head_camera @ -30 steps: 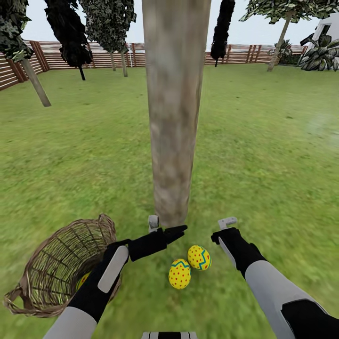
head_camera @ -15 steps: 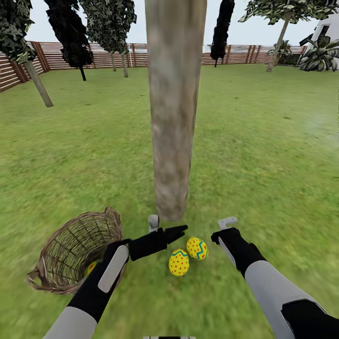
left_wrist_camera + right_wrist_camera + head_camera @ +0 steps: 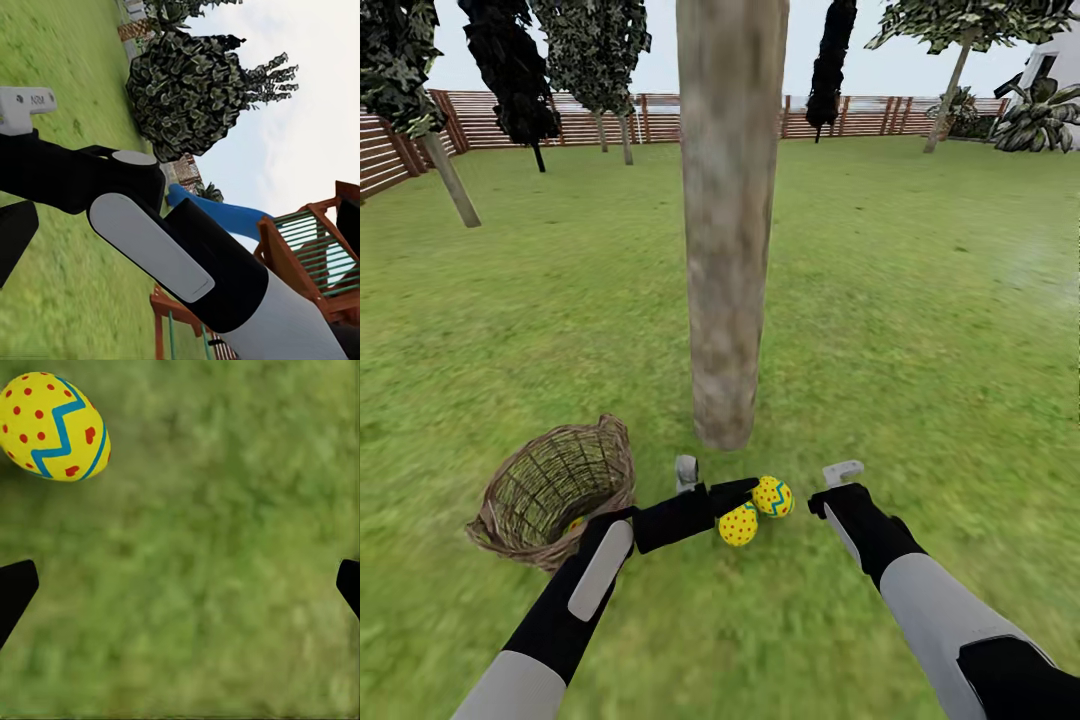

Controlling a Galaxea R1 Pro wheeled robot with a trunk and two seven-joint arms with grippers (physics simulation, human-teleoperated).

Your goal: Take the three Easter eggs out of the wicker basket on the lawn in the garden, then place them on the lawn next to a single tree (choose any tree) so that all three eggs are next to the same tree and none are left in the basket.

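Lawn (image 3: 920,330): green, flat. Tree (image 3: 728,250): thick trunk, centre. Basket (image 3: 555,490): upright, left of trunk, 1 egg (image 3: 574,523) inside. 2 eggs (image 3: 772,496) (image 3: 738,524): on grass near trunk base. Right gripper (image 3: 180,585): fingers spread, empty. Left gripper (image 3: 705,490): finger state unclear.

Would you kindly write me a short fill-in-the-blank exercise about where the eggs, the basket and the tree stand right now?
1. ____ Easter eggs lie on the lawn by the tree.
2. One yellow egg is inside the wicker ____.
3. In the head view, the wicker basket lies to the ____ of the trunk.
4. The right gripper is ____, with only grass between its fingertips.

Missing words: two; basket; left; open
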